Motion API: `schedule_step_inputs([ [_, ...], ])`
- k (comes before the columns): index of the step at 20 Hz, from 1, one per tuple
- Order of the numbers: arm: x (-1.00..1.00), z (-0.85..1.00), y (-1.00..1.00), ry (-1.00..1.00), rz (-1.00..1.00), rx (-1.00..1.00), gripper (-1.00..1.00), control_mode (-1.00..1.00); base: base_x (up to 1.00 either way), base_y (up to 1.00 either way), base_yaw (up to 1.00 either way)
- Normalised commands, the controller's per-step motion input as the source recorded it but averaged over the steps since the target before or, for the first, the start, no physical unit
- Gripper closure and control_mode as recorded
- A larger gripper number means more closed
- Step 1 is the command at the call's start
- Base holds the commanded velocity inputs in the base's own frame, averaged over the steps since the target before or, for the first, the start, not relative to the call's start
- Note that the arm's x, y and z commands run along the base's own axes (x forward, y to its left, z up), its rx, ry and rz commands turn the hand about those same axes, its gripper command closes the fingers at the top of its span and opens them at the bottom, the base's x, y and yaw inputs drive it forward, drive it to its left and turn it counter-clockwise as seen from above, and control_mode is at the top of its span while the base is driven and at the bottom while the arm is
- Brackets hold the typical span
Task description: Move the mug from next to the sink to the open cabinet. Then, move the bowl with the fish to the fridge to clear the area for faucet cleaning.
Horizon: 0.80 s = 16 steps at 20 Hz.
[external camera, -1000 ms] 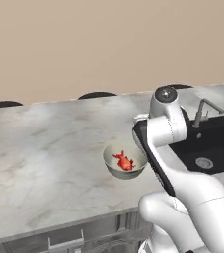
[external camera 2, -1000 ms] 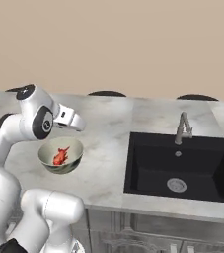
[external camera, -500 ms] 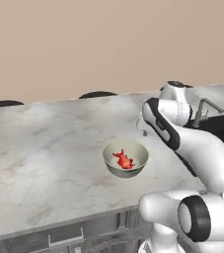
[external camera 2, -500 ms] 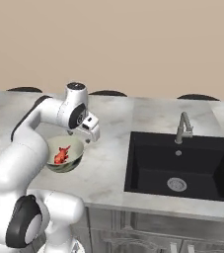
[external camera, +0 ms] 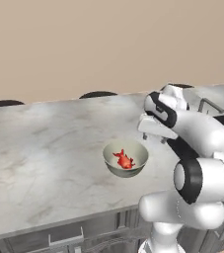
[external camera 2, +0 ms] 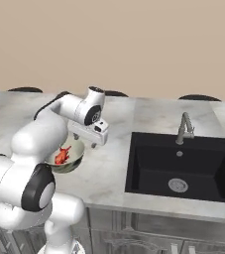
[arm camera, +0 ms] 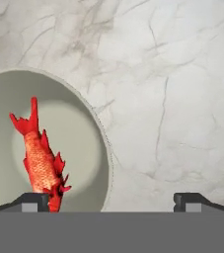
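Bowl (arm camera: 84, 128) cropped at hand view's left edge; fish (arm camera: 40, 158) head hidden.

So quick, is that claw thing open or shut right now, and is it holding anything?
Gripper: open, fingertips wide apart, holding nothing, above the bowl's rim and the counter.

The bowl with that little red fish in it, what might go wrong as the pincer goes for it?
1. In the hand view the open pincer straddles the rim of the bowl, with one fingertip over the fish. Closing there may pinch the fish.
2. A grip on one side of the rim could tip the bowl and spill the fish onto the marble counter.
3. The sink lies nearby, so a slipped bowl might slide in.
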Motion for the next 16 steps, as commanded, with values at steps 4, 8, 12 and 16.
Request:
schedule_step_inputs([
  [4,0.25,-0.59,0.20,0.05,0.00,0.00,-1.00,-1.00,0.00,0.00,0.00],
  [8,0.27,-0.53,0.39,0.02,0.00,0.00,-1.00,-1.00,0.00,0.00,0.00],
  [12,0.19,-0.42,0.12,0.00,0.00,0.00,-1.00,-1.00,0.00,0.00,0.00],
  [16,0.07,-0.51,0.01,0.00,0.00,0.00,-1.00,-1.00,0.00,0.00,0.00],
])
